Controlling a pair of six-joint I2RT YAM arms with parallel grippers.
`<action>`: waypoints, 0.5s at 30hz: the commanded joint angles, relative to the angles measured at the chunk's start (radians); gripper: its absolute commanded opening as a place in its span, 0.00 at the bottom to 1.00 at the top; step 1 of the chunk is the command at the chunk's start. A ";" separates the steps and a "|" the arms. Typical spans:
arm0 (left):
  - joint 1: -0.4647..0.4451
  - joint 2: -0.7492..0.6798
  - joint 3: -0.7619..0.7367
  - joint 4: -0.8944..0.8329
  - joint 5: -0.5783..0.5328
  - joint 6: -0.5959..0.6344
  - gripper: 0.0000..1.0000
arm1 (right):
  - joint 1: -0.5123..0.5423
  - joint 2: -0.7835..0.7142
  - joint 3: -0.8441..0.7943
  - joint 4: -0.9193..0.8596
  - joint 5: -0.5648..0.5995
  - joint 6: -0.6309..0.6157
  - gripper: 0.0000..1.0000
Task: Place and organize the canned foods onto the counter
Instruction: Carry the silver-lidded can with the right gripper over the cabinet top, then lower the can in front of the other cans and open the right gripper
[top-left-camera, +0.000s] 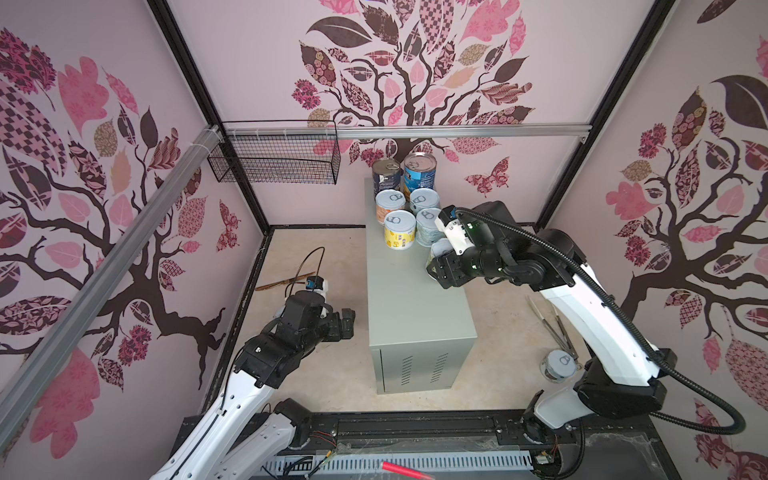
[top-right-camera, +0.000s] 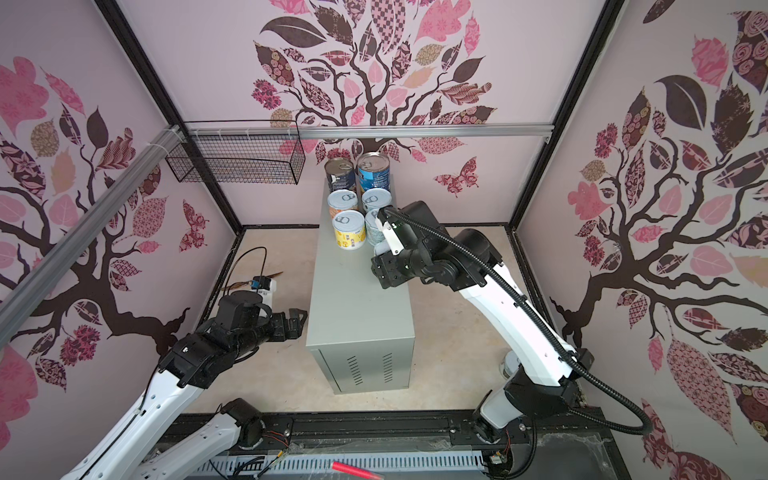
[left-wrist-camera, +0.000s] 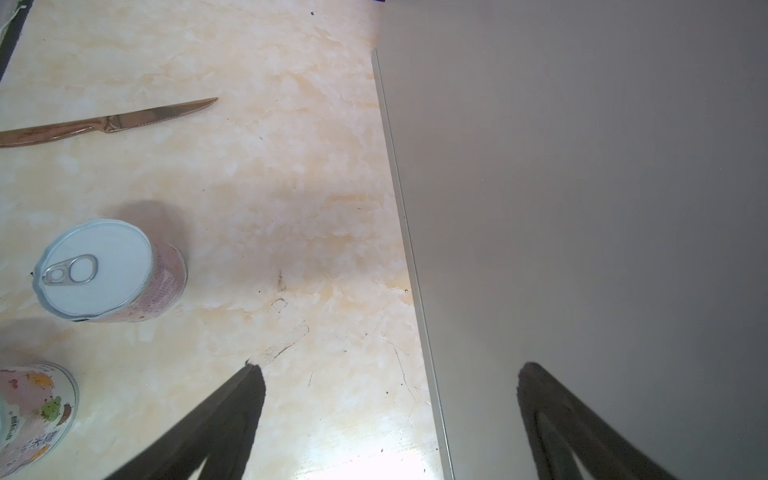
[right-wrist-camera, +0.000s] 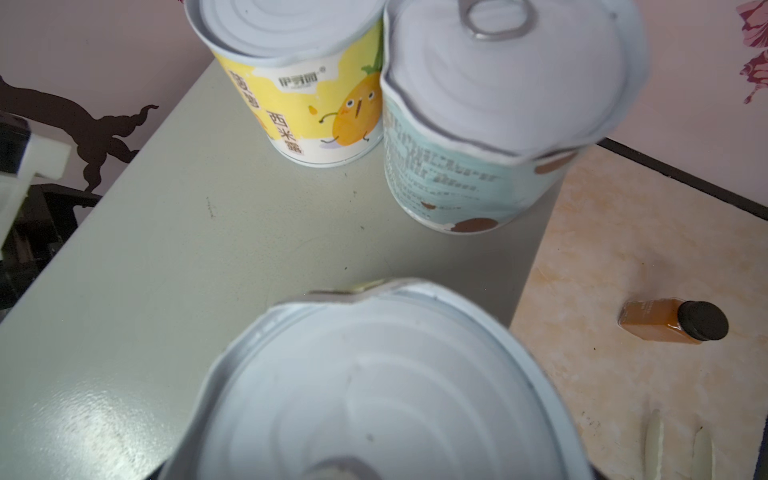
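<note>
Our right claw (top-left-camera: 436, 259) was clamped on a pale-lidded can (right-wrist-camera: 374, 395) over the counter (top-left-camera: 415, 299). It was crowded right up in front of the teal can (right-wrist-camera: 469, 174) in the bunch of cans (top-left-camera: 390, 201) at the far end. We couldn't tell if it had touched down. Left claw (left-wrist-camera: 390, 365) hung wide open and empty beside the counter. On the floor (left-wrist-camera: 291, 166) sat a knife (left-wrist-camera: 108, 122), a pink can (left-wrist-camera: 108, 270) and an amber jar (right-wrist-camera: 673, 322).

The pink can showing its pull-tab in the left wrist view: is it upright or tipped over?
Upright. The pink can stands on its base on the floor, white pull-tab lid facing up.
</note>
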 joint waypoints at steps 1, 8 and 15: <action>0.005 -0.012 -0.026 0.025 0.014 0.011 0.98 | 0.006 0.017 0.065 0.022 0.034 -0.010 0.55; 0.004 -0.016 -0.025 0.024 0.016 0.017 0.98 | 0.005 0.064 0.093 0.018 0.053 -0.009 0.56; 0.005 -0.023 -0.028 0.026 0.021 0.018 0.98 | 0.006 0.091 0.092 0.021 0.064 -0.011 0.59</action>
